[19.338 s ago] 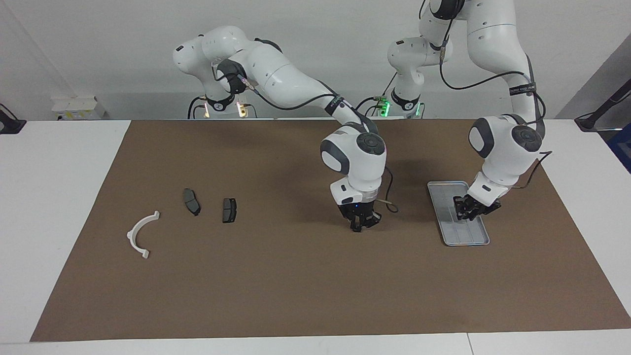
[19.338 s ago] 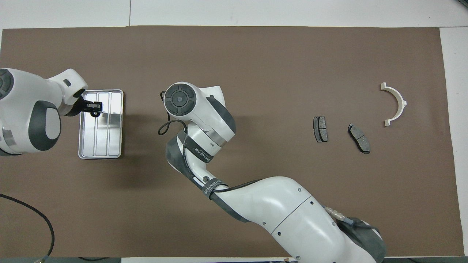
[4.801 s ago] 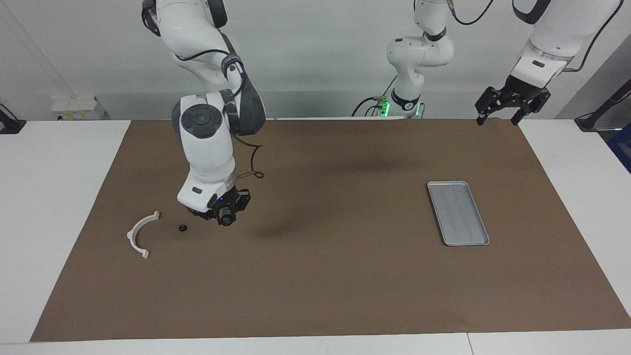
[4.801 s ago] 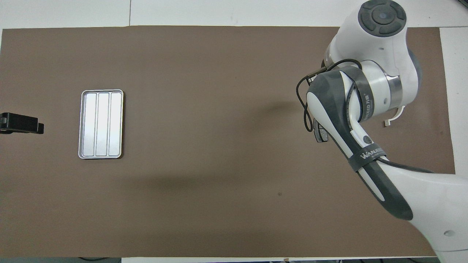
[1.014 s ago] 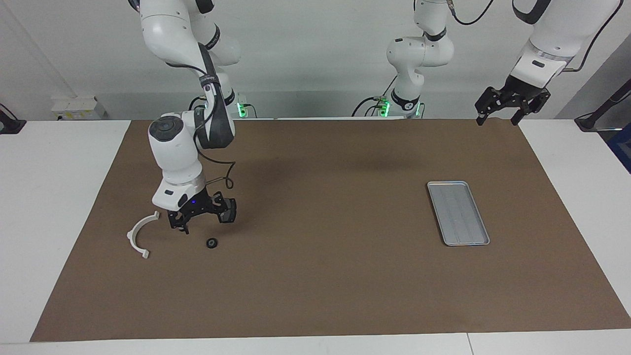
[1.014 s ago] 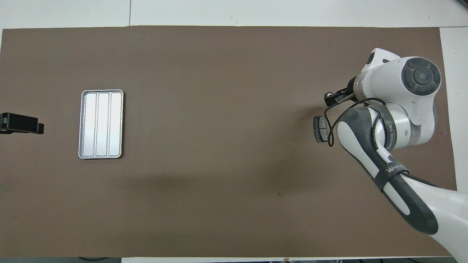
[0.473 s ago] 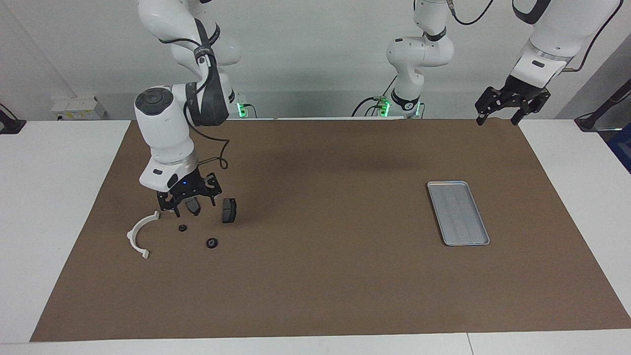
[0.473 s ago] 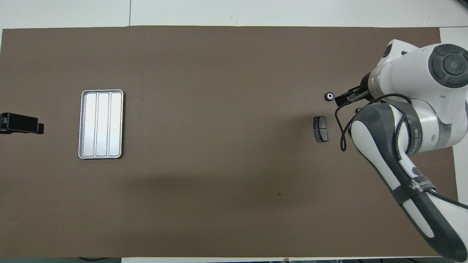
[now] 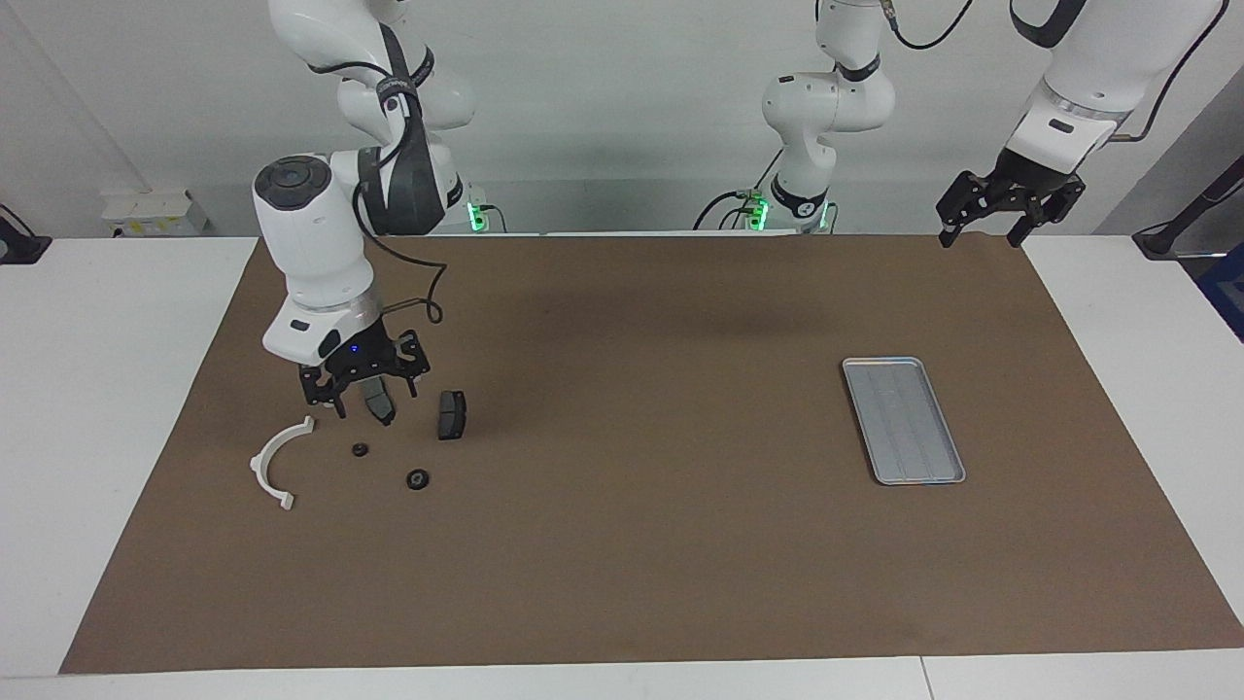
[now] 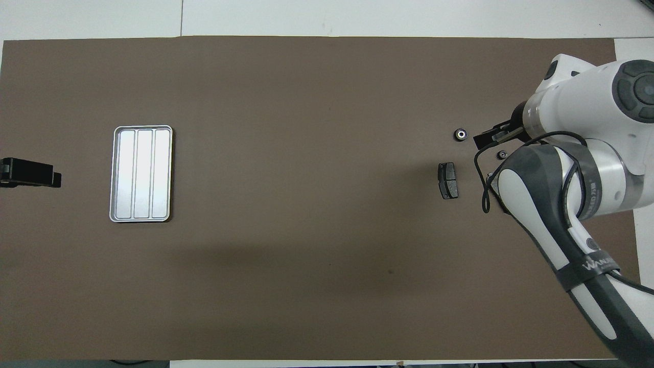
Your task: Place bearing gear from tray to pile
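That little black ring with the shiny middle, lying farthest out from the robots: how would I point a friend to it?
Start at the brown mat and go to the right arm's end, where the white half-ring lies. Among the dark parts beside it, the bearing gear lies farthest from the robots. It is round with a bright centre, larger than the other small ring.

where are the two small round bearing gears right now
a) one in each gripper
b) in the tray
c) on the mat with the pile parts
c: both bearing gears lie on the mat beside the white half-ring and the brake pad; the tray holds nothing.
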Robot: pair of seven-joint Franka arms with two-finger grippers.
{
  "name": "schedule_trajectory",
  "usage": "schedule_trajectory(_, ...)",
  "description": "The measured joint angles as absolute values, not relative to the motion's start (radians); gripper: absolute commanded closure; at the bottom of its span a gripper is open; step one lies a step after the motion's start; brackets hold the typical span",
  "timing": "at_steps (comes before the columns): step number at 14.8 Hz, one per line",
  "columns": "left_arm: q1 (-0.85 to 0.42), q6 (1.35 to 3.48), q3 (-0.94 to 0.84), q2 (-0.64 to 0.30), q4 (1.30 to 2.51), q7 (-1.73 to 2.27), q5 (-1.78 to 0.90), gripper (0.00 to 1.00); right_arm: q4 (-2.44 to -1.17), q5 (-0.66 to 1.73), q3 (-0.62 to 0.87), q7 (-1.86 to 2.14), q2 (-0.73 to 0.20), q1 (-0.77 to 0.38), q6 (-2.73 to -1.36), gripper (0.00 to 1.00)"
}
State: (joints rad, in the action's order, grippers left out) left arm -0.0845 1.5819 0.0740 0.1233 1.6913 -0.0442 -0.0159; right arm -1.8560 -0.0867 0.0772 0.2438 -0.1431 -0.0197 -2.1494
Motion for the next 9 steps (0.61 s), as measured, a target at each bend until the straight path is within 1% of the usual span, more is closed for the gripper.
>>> schedule_trajectory(2,-0.084,1.582,0.074,0.123,1.691,-0.044,-0.016,0.00,-1.853,-0.084,0.077,0.242,-0.103,-0.020,-2.097,0.00)
schedule_trajectory(4,-0.084,1.582,0.074,0.123,1.691,-0.044,-0.016,0.00,-1.846,-0.055,0.077,0.210,-0.041,-0.021,-2.014,0.00)
schedule_trajectory(7,-0.084,1.582,0.074,0.123,1.691,-0.044,-0.016,0.00,-1.784,0.013,0.078,0.113,0.041,-0.023,-1.800,0.00)
schedule_trajectory(9,-0.084,1.582,0.074,0.123,1.691,-0.044,-0.016,0.00,-1.719,0.019,0.078,0.044,0.056,-0.023,-1.662,0.00)
